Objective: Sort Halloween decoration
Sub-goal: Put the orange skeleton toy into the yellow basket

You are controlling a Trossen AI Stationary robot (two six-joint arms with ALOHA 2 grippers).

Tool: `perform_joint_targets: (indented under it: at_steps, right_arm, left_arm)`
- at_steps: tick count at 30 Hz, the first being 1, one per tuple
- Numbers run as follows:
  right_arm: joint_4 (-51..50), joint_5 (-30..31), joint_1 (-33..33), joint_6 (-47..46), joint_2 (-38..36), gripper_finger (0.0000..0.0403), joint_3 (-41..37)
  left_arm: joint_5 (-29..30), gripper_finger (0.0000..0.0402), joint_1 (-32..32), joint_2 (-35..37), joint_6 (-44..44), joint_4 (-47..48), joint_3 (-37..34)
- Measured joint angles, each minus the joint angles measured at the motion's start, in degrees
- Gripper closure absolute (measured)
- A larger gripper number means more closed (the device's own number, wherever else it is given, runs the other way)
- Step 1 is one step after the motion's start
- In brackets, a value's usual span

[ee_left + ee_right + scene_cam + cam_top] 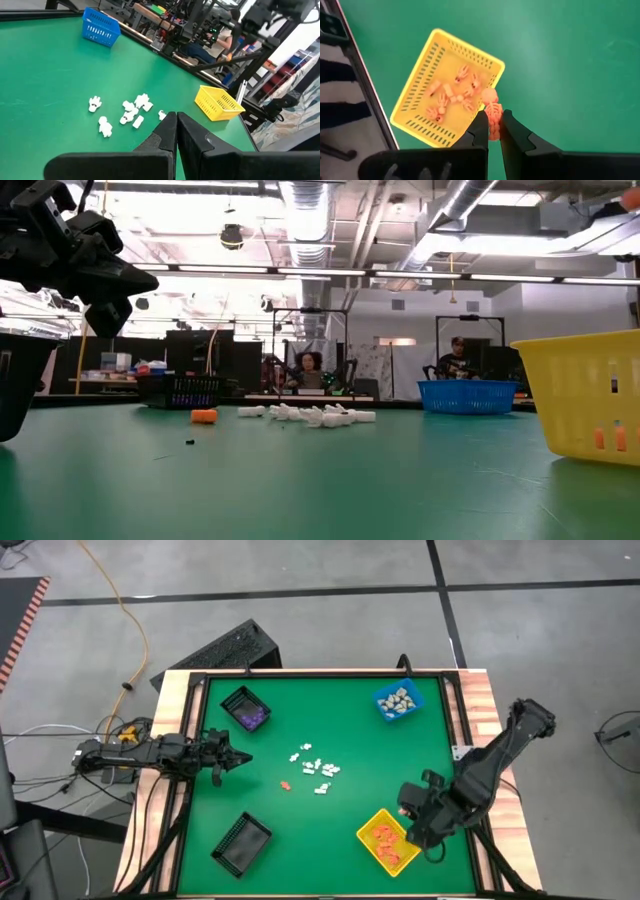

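My right gripper (492, 118) hangs over the table's near right part (410, 808), beside the yellow bin (447, 102), and is shut on an orange skeleton figurine (490, 97). Several orange pieces lie in that bin (388, 843). White pieces (315, 768) are scattered on the green mat at the table's middle, and one orange piece (285, 785) lies near them. My left gripper (235, 757) is shut and holds nothing. It hovers at the table's left side, pointing toward the white pieces (125, 112). My right gripper pinches the orange skeleton by its lower body (493, 125) between the two fingers, coming from above and pointing down. The skull end (489, 95) sticks out past the fingertips. The figurine is lifted clear, above the yellow bin's rim and the mat beside it.
A blue bin (398, 702) with beige pieces stands at the far right. A black bin (246, 709) with purple pieces stands at the far left, and another black bin (241, 842) at the near left. Bare green mat lies between the bins. People sit in the room behind (310, 370).
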State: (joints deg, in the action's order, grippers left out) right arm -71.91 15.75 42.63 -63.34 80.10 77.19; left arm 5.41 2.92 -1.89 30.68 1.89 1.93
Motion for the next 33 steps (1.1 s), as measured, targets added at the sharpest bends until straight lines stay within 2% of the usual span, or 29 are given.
perform_joint_targets:
  at_steps: [6, 15, 26, 29, 33]
  right_arm:
    - [2.18, -0.72, 1.64, 0.58, 6.74, 0.0361, 0.00]
    - [14.43, -3.42, 0.85, 7.63, 15.45, 0.0361, 0.00]
    - [14.28, -3.82, -0.03, 7.44, 18.26, 0.0359, 0.00]
    - [13.13, -3.58, -0.04, 4.63, 18.26, 0.0347, 0.00]
    - [12.61, -3.61, -0.61, 3.41, 18.24, 0.0308, 0.00]
  left_arm:
    - [0.90, 0.0401, -0.02, 0.00, 0.02, -0.11, 0.00]
    - [2.61, 0.0401, -0.02, 0.00, 0.48, -0.35, 0.00]
    - [2.89, 0.0401, -0.02, 0.00, 0.50, -0.39, 0.00]
    - [2.79, 0.0402, -0.02, 0.00, 0.50, -0.38, 0.00]
    - [2.82, 0.0401, -0.01, 0.00, 0.45, -0.38, 0.00]
